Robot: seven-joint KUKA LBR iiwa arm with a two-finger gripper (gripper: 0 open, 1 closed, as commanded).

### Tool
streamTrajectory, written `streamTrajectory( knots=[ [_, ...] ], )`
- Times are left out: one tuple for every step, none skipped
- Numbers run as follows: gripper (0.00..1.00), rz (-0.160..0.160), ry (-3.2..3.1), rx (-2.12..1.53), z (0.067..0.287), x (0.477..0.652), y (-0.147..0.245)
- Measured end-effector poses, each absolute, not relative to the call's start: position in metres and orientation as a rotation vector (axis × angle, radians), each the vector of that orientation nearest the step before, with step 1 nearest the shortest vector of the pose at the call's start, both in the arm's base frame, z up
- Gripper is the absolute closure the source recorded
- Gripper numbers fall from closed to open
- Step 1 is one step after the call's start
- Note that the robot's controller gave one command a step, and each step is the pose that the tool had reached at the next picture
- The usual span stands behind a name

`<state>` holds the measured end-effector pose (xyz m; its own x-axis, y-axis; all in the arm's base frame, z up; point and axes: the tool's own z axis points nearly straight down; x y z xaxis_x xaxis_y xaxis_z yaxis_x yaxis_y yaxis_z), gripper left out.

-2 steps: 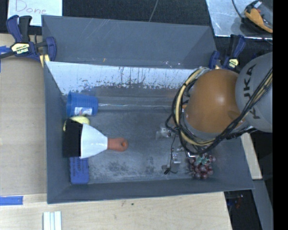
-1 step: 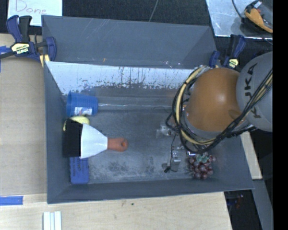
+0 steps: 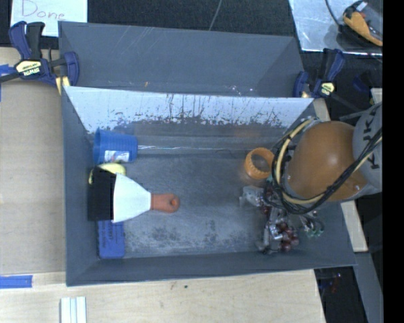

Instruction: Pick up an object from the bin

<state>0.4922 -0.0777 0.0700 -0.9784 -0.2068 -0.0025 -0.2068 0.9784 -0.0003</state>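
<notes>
Bin [image 3: 77, 200]: grey metal; the claw is low at its right end, by the near wall
Arm [image 3: 326, 160]: orange-covered wrist with cables, just above and right of the claw
Claw [image 3: 280, 234]: close to the floor; spread or pressed together, cannot tell
Black-and-white piece [image 3: 118, 199]: brown stub at its tip; well left of the claw
Blue cup [image 3: 114, 147]: far up-left
Orange cup [image 3: 258, 165]: nearest thing, just above and left of the claw; apart from it
Blue block [image 3: 111, 239]: far left, level with the claw
</notes>
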Motion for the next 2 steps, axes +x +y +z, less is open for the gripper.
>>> streamTrajectory(
  knots=[
    [0.00,-0.003,3.007,-0.872,0.141,0.515,-0.145],
    [0.00,0.003,2.845,-1.326,0.100,0.514,-0.132]
  ],
)
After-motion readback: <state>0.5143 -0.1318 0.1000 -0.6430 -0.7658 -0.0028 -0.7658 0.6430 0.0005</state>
